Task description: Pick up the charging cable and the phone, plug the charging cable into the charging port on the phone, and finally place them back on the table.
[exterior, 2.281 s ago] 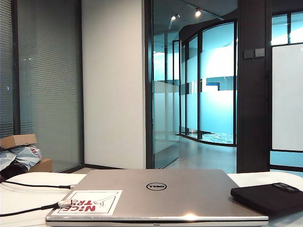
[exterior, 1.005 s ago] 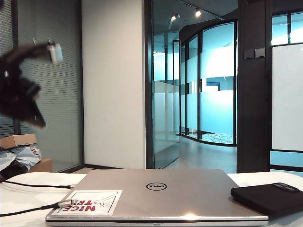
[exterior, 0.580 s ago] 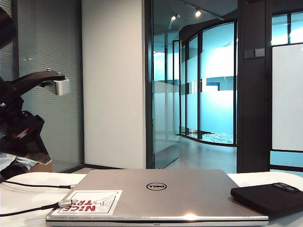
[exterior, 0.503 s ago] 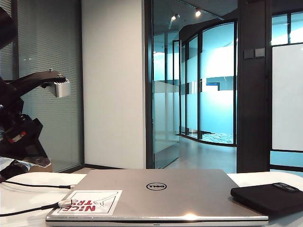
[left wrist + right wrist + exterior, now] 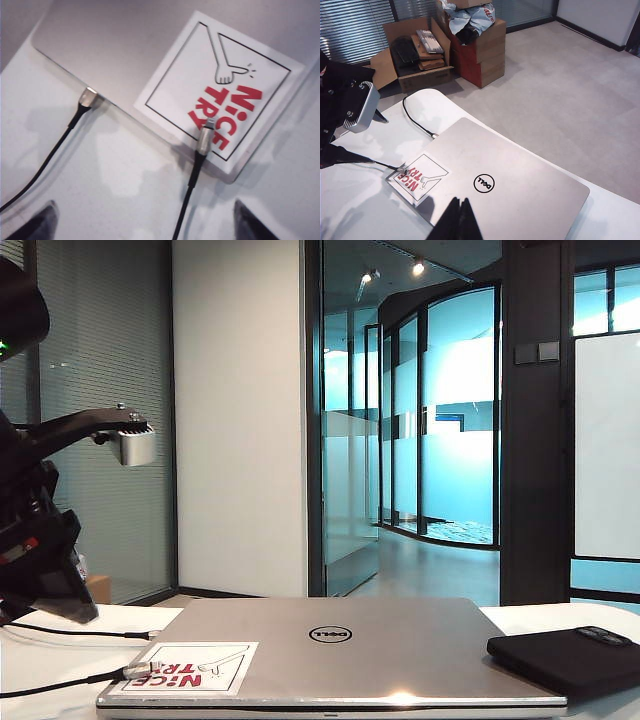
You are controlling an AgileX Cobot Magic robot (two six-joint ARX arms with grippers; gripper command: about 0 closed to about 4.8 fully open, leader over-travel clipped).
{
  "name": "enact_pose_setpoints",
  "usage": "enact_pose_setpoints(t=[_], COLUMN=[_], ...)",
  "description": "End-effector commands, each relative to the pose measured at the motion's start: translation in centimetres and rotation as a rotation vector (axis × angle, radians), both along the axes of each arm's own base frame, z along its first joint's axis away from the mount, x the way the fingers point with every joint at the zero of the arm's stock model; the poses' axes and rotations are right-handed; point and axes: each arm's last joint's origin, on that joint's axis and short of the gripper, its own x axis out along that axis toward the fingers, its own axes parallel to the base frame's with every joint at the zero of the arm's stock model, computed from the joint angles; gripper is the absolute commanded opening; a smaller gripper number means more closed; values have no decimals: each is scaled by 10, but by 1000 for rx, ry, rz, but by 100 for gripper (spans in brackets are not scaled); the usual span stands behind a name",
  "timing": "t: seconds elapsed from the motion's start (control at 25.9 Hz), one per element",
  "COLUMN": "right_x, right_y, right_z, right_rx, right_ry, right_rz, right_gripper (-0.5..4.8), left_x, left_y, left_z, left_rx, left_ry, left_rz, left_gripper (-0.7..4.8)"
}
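Left wrist view showed your left end effector (image 5: 142,225) wide open, empty, straddling the cable (image 5: 206,136) whose plug rested on the laptop (image 5: 125,45), ready to pinch. Your right end effector (image 5: 460,220) was shut, empty, parked above the counter (image 5: 365,210).

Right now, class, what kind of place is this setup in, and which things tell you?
Probably an office: glass partition walls and window blinds behind a white table holding a closed Dell laptop, with cardboard boxes on the floor.
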Motion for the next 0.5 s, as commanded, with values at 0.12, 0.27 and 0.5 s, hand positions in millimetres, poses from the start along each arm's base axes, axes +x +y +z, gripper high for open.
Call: enact_pose_setpoints(t=[0.12,0.27,0.5], right_x=[0,0,0], right_y=[0,0,0], right_z=[3,3,3], right_rx=[8,8,8], right_ry=[-19,-19,-18], right_rz=[0,0,0], right_gripper=[-2,-2,-2], left_x=[-5,-9,-5], left_y=[2,3,1], left_z=[-7,-12,-28], left_rx=[3,10,32], left_ry=[23,42,107], left_rz=[-5,-9,-9], left_gripper=[466,467,466])
